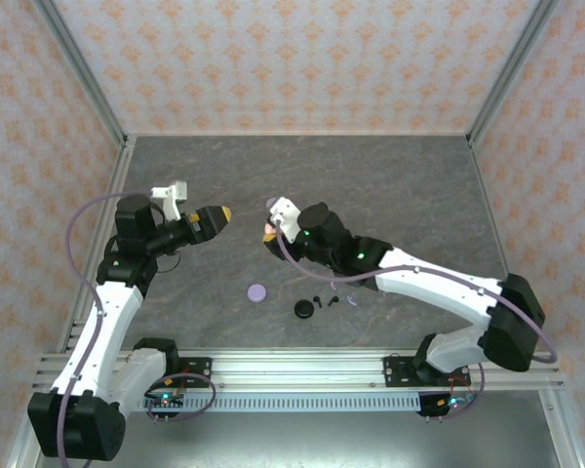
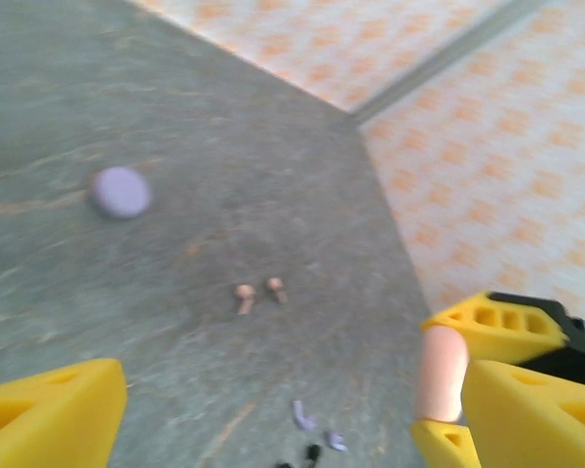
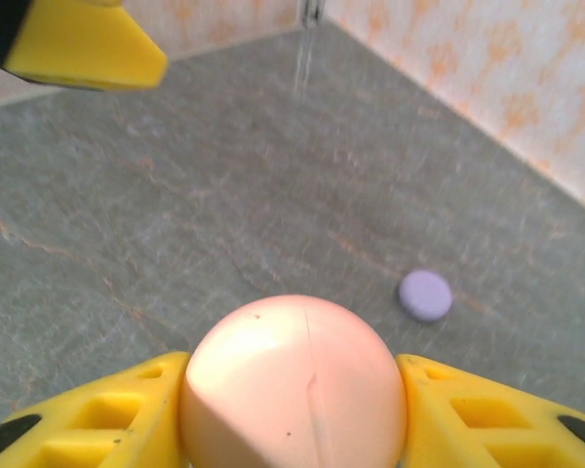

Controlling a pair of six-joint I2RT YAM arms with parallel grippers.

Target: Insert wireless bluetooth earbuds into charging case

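My right gripper [image 3: 292, 414] is shut on a round pale pink charging case [image 3: 292, 385], holding it above the table by its two sides [image 1: 270, 235]. My left gripper [image 2: 292, 414] hangs open with nothing between its fingers, a little to the left of the pink case [image 2: 441, 372], and its yellow tip [image 1: 221, 212] stays apart from it. Two pink earbuds [image 2: 245, 295] lie side by side on the table. Closer in lie two lavender earbuds [image 2: 303, 415] and a black earbud [image 2: 312, 453]. A closed lavender case [image 1: 257, 292] rests flat on the table.
A black round case [image 1: 303, 309] sits on the table near the front, with black earbuds [image 1: 318, 301] and a lavender earbud [image 1: 354, 300] just right of it. Patterned walls [image 1: 292, 58] close in the grey table [image 1: 390, 185] at the back and both sides.
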